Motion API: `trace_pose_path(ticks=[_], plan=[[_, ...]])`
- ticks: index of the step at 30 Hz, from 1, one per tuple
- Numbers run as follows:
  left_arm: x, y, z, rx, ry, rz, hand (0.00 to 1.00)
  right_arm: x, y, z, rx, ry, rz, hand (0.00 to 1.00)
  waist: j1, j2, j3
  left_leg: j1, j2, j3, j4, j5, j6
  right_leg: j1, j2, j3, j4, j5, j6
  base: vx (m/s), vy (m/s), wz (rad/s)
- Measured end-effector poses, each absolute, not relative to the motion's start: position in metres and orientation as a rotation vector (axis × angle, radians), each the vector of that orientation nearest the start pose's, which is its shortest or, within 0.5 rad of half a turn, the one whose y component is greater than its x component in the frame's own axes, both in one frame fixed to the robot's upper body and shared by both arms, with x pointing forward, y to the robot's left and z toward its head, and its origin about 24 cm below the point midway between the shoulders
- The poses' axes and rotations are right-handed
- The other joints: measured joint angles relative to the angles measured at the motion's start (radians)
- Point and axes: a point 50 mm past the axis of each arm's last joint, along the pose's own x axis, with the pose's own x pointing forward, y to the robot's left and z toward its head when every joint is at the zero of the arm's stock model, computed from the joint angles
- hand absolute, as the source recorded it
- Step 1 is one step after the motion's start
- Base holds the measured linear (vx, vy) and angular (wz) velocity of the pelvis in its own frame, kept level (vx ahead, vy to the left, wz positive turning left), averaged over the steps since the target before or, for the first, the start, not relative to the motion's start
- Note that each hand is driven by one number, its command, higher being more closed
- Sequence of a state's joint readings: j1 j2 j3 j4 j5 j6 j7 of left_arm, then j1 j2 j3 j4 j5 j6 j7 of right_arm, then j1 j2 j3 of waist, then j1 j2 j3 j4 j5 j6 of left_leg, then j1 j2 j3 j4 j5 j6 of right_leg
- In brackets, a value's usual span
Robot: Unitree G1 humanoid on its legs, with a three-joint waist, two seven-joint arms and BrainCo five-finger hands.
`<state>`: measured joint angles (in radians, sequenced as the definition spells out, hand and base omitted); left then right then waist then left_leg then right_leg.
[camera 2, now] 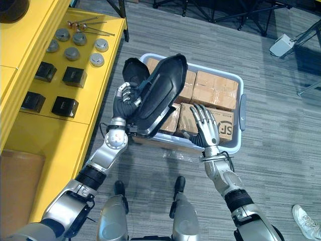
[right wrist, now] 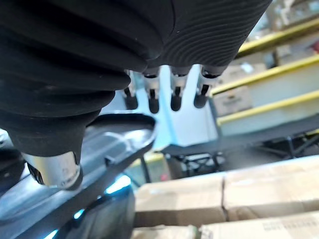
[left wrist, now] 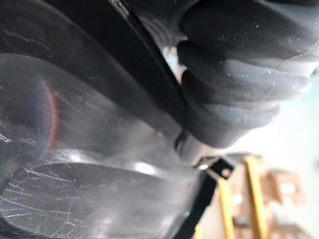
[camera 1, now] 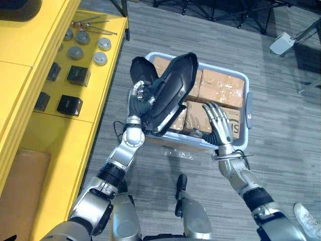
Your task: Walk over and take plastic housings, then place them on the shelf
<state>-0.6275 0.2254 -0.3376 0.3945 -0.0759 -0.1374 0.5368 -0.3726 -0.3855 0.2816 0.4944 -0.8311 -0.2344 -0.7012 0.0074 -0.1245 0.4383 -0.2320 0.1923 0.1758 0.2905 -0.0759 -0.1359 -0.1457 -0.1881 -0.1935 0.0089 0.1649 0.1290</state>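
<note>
Several cardboard boxes fill the bin; left robot hand grips black housing, right robot hand splayed.

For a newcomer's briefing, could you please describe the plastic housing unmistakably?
Beside the yellow shelf stands a pale crate of cardboard boxes. Over its left end, the left hand grips the housing: a long, curved black shell, unlike the square boxes.

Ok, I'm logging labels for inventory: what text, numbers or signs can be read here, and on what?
Nothing reads clearly.
Cardboard box beside the right hand: a dark printed mark, too small to read.
Cartons in the right wrist view: faint label print, blurred.
Black housing held in the left hand: no text seen.
Black boxes on the yellow shelf: no text seen.
</note>
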Motion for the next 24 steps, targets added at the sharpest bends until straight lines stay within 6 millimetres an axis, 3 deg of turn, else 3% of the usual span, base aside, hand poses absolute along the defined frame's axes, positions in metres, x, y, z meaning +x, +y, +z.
trace_pose_path(ticks=[8,13,18,24], plan=[[0.346,0.113,0.144,0.148,-0.438,0.195,1.0,0.308,-0.176,0.07,-1.123,-0.546,-0.257,0.0,-0.002,0.005,0.003,0.004,-0.001,0.003,0.0,-0.001,0.0,0.0,-0.001,0.002,0.002,0.0,0.0,0.0,0.0,0.0],[0.342,0.113,0.15,0.072,-0.492,0.231,1.0,0.299,-0.193,0.077,-0.991,-0.537,-0.434,0.0,-0.003,0.024,0.004,0.022,-0.002,0.016,-0.007,-0.002,-0.001,0.006,-0.003,0.01,0.003,0.0,0.0,0.0,0.012,-0.05],[0.329,0.126,0.148,-0.097,-0.501,0.232,1.0,0.271,-0.227,0.08,-0.84,-0.507,-0.677,0.0,-0.022,0.066,-0.014,0.052,-0.004,0.033,-0.023,-0.006,0.0,0.013,-0.005,0.028,0.004,-0.005,0.004,0.01,0.02,-0.1],[0.316,0.123,0.122,-0.276,-0.383,0.174,1.0,0.241,-0.23,0.064,-0.754,-0.448,-0.733,0.0,-0.028,0.102,-0.056,0.106,-0.006,0.05,-0.057,-0.008,-0.004,0.048,-0.006,0.033,0.0,-0.021,0.013,0.03,0.014,-0.04]])
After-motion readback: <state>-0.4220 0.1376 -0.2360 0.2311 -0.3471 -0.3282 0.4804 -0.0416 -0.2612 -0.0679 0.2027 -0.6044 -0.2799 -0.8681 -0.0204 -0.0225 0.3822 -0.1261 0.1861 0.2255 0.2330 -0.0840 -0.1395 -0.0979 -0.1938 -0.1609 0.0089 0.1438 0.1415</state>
